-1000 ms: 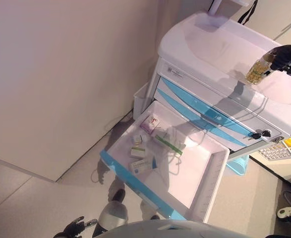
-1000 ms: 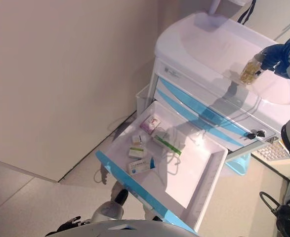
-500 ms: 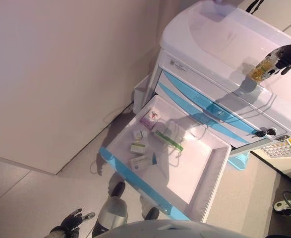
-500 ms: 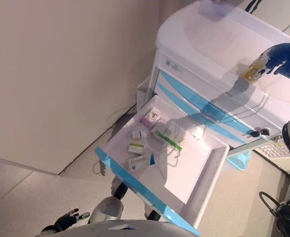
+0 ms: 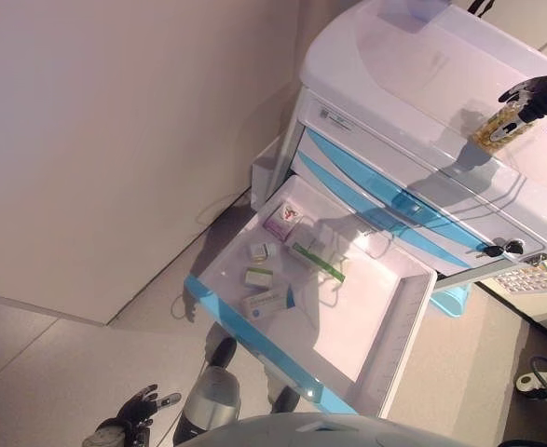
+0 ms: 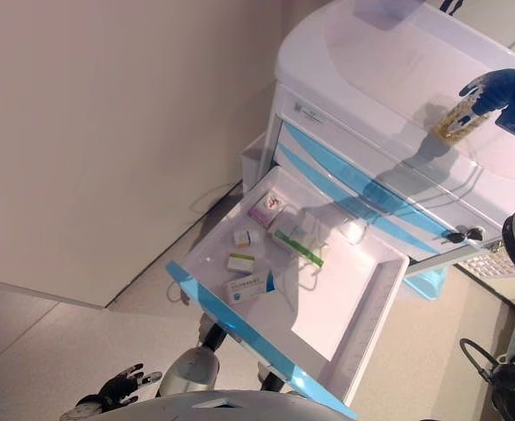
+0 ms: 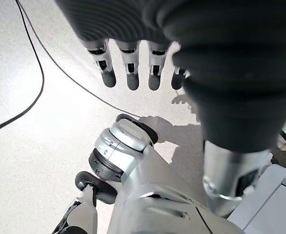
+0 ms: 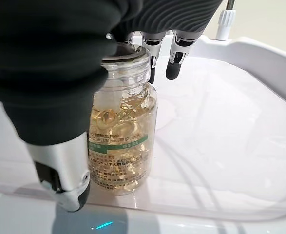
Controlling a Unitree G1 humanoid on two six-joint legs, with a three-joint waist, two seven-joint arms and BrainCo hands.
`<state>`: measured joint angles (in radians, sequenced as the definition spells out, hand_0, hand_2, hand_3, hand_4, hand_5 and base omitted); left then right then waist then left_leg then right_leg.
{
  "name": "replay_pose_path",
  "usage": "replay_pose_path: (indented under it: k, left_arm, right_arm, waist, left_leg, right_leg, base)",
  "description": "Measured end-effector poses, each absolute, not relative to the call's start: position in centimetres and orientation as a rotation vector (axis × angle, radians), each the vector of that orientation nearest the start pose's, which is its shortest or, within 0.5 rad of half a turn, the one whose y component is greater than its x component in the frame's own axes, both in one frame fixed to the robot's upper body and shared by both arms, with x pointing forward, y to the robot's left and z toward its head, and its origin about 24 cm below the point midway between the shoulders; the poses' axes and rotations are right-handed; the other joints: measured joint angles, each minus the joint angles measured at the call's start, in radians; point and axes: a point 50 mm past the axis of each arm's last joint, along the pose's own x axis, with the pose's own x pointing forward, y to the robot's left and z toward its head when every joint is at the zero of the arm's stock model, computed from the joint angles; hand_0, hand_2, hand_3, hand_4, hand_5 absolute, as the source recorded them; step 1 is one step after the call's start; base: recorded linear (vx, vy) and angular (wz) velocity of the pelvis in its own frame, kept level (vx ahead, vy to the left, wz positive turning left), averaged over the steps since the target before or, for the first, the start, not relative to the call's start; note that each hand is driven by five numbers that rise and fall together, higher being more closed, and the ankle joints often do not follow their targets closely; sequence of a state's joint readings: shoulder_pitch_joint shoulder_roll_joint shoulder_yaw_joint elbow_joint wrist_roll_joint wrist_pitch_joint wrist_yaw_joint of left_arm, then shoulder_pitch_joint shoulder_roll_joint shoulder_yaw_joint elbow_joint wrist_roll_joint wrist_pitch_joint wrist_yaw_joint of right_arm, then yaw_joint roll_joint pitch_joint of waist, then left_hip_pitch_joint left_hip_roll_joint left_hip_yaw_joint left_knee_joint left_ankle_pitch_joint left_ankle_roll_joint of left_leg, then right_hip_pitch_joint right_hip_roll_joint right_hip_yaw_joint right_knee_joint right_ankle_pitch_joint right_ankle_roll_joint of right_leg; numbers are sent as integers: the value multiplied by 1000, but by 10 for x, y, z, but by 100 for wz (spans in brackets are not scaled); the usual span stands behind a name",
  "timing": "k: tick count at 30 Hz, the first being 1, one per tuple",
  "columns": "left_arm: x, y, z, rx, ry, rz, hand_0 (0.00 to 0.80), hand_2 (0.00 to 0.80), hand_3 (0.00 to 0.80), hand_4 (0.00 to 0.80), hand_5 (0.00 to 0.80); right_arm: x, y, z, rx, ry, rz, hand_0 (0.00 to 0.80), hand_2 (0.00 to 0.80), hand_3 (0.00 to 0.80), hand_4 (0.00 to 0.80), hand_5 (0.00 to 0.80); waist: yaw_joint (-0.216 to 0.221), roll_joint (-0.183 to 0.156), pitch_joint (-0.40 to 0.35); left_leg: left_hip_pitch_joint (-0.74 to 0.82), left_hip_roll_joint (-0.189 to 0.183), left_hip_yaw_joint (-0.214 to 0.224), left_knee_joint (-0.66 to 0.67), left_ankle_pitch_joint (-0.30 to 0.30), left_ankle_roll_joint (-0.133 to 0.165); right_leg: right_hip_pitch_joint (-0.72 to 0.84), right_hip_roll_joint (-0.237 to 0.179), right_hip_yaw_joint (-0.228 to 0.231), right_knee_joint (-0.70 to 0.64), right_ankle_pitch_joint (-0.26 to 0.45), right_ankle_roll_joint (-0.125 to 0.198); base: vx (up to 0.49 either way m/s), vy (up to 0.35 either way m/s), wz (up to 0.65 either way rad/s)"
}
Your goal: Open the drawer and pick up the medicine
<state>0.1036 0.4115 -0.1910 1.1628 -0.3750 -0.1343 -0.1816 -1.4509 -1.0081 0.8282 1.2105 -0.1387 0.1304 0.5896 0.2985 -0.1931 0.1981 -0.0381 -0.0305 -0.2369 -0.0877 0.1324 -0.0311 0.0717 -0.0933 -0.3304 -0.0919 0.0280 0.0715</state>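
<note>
The white cart's lower drawer [image 5: 254, 340], with a light-blue front, stands pulled out. Several medicine boxes lie in it: a white-and-blue box [image 5: 267, 303], a small green-topped box [image 5: 259, 277], a pink box [image 5: 282, 222] and a long green-edged box [image 5: 317, 262]. My right hand [image 5: 537, 94] is over the cart's top [image 5: 394, 65], open around a clear bottle of yellow capsules [image 8: 121, 141], thumb along its side and fingers [image 8: 174, 61] past the cap. The bottle [image 5: 499, 124] stands on the cart's top. My left hand [image 5: 135, 409] hangs low by the floor with straight fingers [image 7: 129, 73], holding nothing.
A plain wall runs along the left of the cart. Keys [image 5: 499, 250] hang from the cart's front lock. A white basket with holes hangs at the right, with a light-blue bin [image 5: 455, 300] under it. A white side bin [image 5: 266, 175] hangs on the cart's left.
The view has shifted a little. My right hand has set the bottle down on the cart top and opened. The left hand stays low and open.
</note>
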Motion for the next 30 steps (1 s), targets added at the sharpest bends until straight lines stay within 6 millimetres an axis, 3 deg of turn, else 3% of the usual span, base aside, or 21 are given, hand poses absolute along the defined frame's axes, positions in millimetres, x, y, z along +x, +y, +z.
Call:
replay_pose_path:
  k: [17, 30]
  left_arm:
    - [73, 285, -143, 58, 1112, 131, 0, 0, 0, 0, 0]
    - [71, 276, -147, 35, 1132, 126, 0, 0, 0, 0, 0]
  right_arm:
    - [360, -352, 308, -1119, 441, -92, 0, 0, 0, 0, 0]
    - [355, -353, 329, -1090, 326, -163, 0, 0, 0, 0, 0]
  waist:
    - [-30, 3, -1]
    - [-53, 57, -32]
  left_leg:
    - [28, 10, 57, 0, -6, 3]
    - [52, 11, 67, 0, -9, 9]
  right_leg:
    - [8, 2, 44, 0, 5, -7]
    - [29, 2, 53, 0, 5, -7]
  base:
    - [6, 6, -7]
    - [2, 3, -1]
